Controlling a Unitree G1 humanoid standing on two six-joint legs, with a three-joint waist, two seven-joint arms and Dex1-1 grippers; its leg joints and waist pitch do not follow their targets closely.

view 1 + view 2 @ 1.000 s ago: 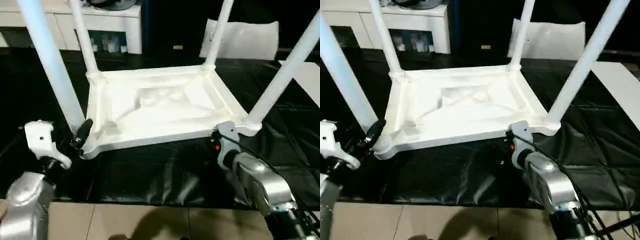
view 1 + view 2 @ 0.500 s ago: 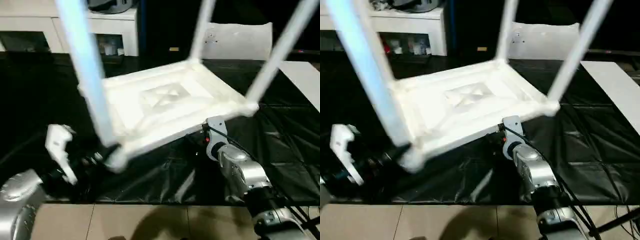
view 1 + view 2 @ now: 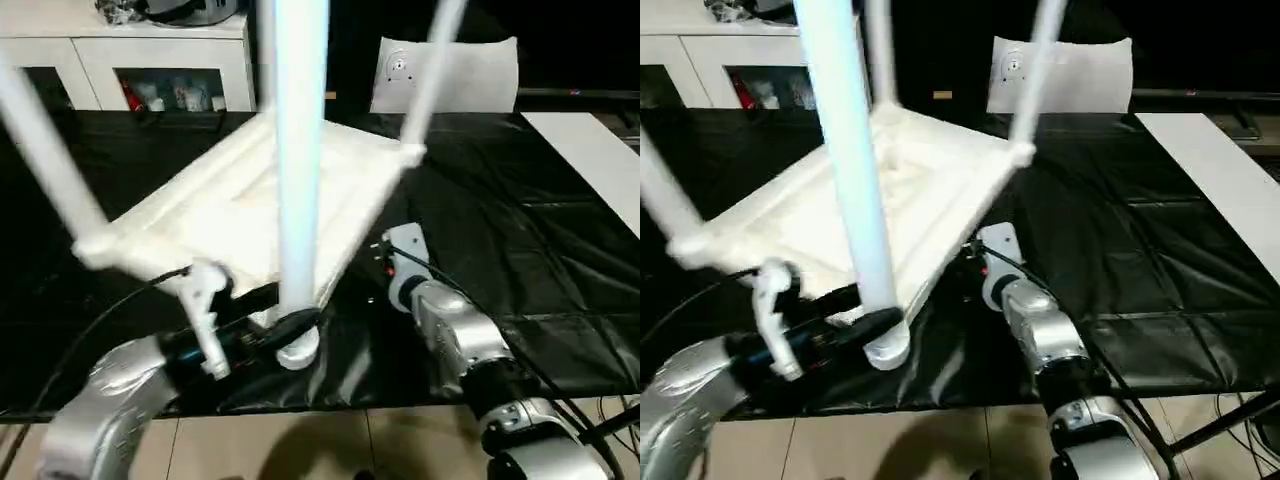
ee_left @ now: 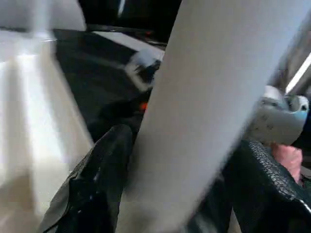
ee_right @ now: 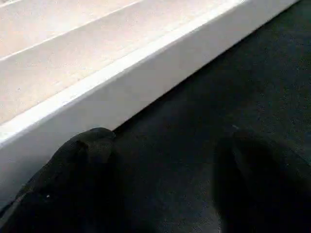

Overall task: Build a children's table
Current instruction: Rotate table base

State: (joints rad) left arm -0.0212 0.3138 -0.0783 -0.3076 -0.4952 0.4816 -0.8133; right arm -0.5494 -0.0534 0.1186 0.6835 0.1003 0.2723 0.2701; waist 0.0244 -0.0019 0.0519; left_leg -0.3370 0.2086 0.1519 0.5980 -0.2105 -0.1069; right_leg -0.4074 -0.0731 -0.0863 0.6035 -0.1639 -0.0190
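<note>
Left gripper [image 3: 285,325] is clamped on the near leg [image 3: 300,180] of the upturned children's table [image 3: 240,215], likely to turn it; right gripper [image 5: 160,184] fingers apart, empty, beside its rim.

**No readable text**

Nothing written, printed or numbered can be made out on any surface. The white sheet [image 3: 445,72] at about one o'clock carries a small round mark, but it is too small to tell what it says.

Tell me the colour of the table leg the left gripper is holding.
White, like the rest of the children's table. The leg shows best in the right eye view, left gripper at its base.
</note>
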